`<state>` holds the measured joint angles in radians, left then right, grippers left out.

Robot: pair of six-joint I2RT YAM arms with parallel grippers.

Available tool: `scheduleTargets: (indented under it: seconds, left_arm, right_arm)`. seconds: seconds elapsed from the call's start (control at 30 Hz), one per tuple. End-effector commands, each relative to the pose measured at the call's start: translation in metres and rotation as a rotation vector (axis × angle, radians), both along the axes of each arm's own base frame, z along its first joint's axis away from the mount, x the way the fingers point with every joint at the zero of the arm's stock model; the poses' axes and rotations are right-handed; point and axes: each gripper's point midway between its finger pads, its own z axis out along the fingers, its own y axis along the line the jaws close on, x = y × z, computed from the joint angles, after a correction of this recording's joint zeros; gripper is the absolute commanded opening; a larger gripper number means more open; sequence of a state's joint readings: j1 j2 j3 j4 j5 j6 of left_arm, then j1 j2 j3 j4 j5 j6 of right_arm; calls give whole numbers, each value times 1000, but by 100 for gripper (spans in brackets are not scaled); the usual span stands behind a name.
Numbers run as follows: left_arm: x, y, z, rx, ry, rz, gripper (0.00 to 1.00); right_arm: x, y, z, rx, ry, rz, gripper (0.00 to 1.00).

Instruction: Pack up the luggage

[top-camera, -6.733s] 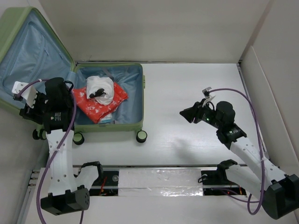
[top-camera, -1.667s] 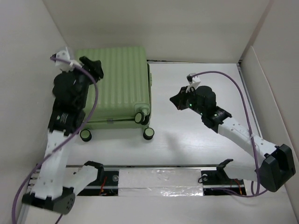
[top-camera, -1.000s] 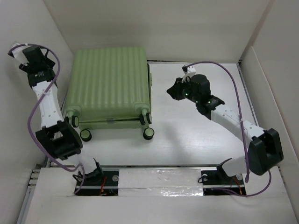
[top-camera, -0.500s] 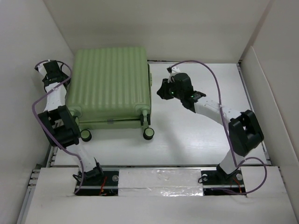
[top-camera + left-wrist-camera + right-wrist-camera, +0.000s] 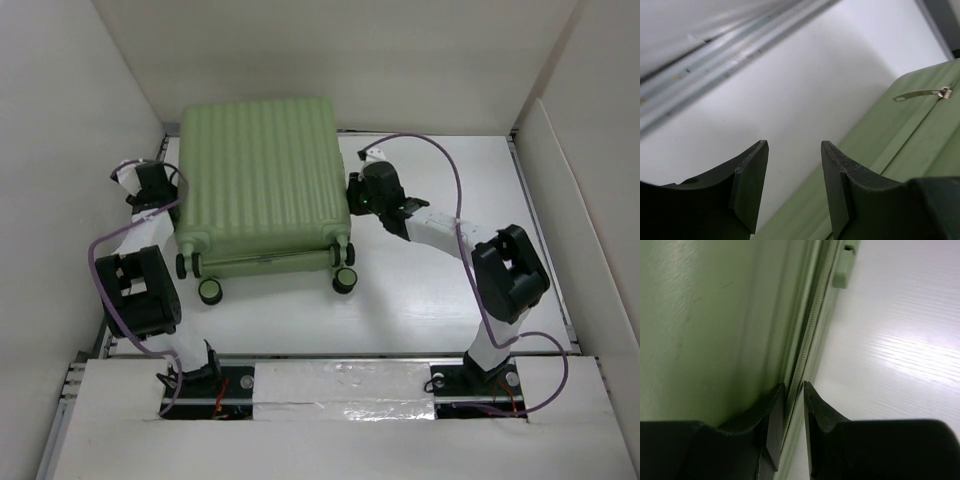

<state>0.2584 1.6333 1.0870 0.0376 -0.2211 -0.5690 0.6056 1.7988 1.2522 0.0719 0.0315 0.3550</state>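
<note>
One closed light-green luggage lies flat on the white table, ribbed shell up, toward the far left. Its long axis runs near to far, and its four black wheels point at the arms' bases. The left gripper, jaws apart and empty, sits beside its left flank near a zipper pull. The right gripper, jaws narrowly apart, seems to touch the right-side zipper seam.
</note>
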Motion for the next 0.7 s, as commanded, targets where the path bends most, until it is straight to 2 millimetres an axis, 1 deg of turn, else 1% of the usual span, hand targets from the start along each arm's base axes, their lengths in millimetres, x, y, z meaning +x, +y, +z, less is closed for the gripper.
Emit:
scheduleTargets:
  seconds: [0.0, 0.03, 0.07, 0.1, 0.13, 0.17, 0.2, 0.23, 0.27, 0.3, 0.33, 0.37, 0.4, 0.43, 0.47, 0.5, 0.53, 0.57, 0.6, 0.63, 0.67]
  left_arm:
    - [-11, -170, 8, -199, -60, -357, 45]
    - [-31, -201, -9, -217, -30, -408, 45]
    - [-39, -212, -7, -227, -54, -411, 44]
    - [-49, -220, 6, -262, -113, -379, 44]
    - [-75, -240, -15, -282, -78, -419, 44]
    - [-81, -252, -8, -306, -129, -439, 44]
    - [-92, -261, 7, -329, -193, -464, 43]
    - [-110, -268, -9, -366, -172, -463, 42]
    - [-126, -292, 1, -394, -199, -533, 42]
    - [-135, -297, -1, -387, -198, -537, 42]
    - [-145, -303, -3, -380, -189, -553, 42]
    - [-159, -315, -4, -362, -164, -595, 43]
    - [-158, -305, 9, -305, -202, -557, 44]
    - [-153, -303, 35, -270, -250, -538, 45]
    - [-156, -289, 40, -184, -235, -513, 46]
    - [-154, -272, 71, -127, -327, -442, 47]
    - [-151, -267, 99, -122, -392, -417, 50]
    - [-149, -262, 122, -129, -465, -394, 52]
    - [-150, -251, 147, -101, -541, -378, 55]
    - [-149, -244, 165, -104, -601, -351, 56]
    - [-146, -239, 187, -125, -685, -318, 57]
  right_arm:
    - [-15, 19, 34, 106, -78, 56, 28]
    - [-19, 15, 39, 103, -89, 56, 29]
    - [-13, -1, 41, 87, -103, 12, 29]
    - [-14, -11, 56, 83, -139, 6, 30]
    - [-15, -19, 57, 71, -145, 4, 30]
    - [-9, -35, 58, 57, -148, -20, 31]
    - [-5, -43, 63, 37, -165, -17, 31]
    - [-1, -42, 74, 48, -179, 10, 32]
    - [3, -46, 74, 38, -163, 21, 32]
    - [14, -56, 76, 25, -166, 17, 32]
    - [22, -54, 69, 20, -141, 42, 31]
    - [33, -55, 87, 24, -160, 43, 31]
    - [46, -67, 97, 24, -182, 23, 28]
    - [48, -74, 104, 24, -176, 13, 25]
    - [53, -85, 119, 30, -198, -12, 24]
    - [54, -96, 139, 48, -227, -39, 23]
    - [57, -120, 154, 56, -256, -94, 23]
    - [43, -134, 193, 84, -329, -117, 24]
    - [35, -144, 200, 94, -339, -142, 26]
    - [25, -154, 210, 101, -358, -164, 43]
    - [2, -167, 237, 115, -418, -202, 51]
